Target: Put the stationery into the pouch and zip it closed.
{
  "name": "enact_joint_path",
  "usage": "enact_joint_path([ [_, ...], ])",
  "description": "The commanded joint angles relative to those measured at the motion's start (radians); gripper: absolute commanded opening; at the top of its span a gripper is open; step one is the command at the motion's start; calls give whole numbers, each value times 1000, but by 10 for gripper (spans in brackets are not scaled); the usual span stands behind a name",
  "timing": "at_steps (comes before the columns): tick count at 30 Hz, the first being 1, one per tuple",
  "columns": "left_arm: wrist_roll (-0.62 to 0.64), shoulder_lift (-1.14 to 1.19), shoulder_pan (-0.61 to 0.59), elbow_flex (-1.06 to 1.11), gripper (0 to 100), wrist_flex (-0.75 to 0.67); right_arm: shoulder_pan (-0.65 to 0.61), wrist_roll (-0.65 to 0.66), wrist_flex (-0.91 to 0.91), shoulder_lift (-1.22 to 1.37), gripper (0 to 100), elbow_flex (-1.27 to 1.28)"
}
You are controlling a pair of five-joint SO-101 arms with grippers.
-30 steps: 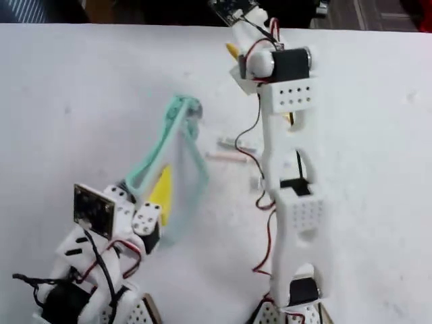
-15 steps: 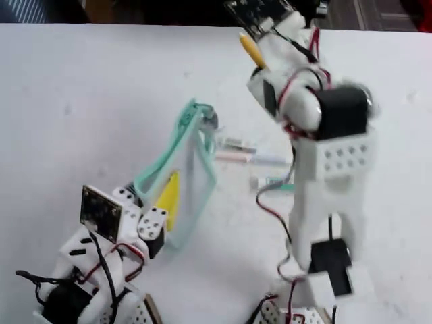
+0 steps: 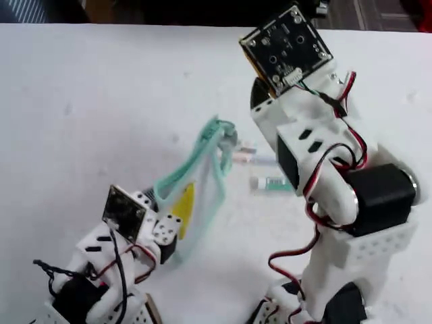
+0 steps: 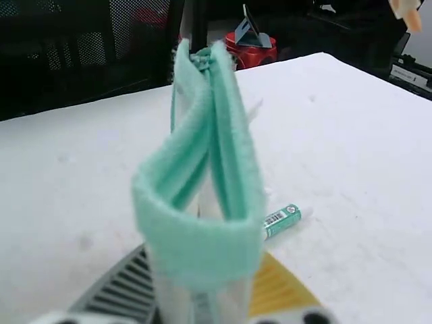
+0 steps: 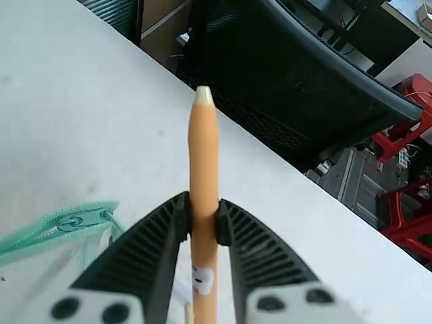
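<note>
High view: my left gripper [image 3: 181, 212] grips the near end of the pouch [image 3: 206, 172], a clear sleeve edged with mint-green zipper tape. The pouch stands on edge on the white table [image 3: 101, 88].

Left wrist view: the pouch [image 4: 202, 169] sits between the fingers of my left gripper [image 4: 202, 304], a grey ribbed one on one side and a yellow one on the other, both pressed against its clear wall. The two green tapes gape apart along the top and meet only at the zipper slider [image 4: 201, 59], at the end of the pouch farthest from my grip, so the mouth is open.

Loose stationery: a white tube with a green label [image 3: 270, 183] [image 4: 282, 220] lies flat on the table just beside the pouch, on the side facing my right arm and not touching it. A pale pen [image 3: 251, 156] lies near the slider end of the pouch, partly hidden under my right arm.

Right wrist view: the black fingers of my right gripper [image 5: 202, 219] are clamped on an orange pen [image 5: 204, 148], whose pale tip projects beyond my fingertips. The pen is outside the pouch, and the pouch's slider end [image 5: 67, 224] is nearby beneath my gripper.
</note>
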Motion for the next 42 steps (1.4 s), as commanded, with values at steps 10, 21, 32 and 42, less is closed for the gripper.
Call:
enact_joint_path([
  [10, -11, -8, 16, -6, 24, -35, -105, -118, 13, -142, 17, -3],
  [21, -155, -8, 16, -2, 199, -5, -360, -153, 4, -275, 17, -14],
  [32, -98, -8, 15, -6, 203, -5, -464, -192, -147, -325, 17, -3],
  [42, -107, -8, 15, -6, 203, -6, -536, -371, -202, -180, 17, 0],
])
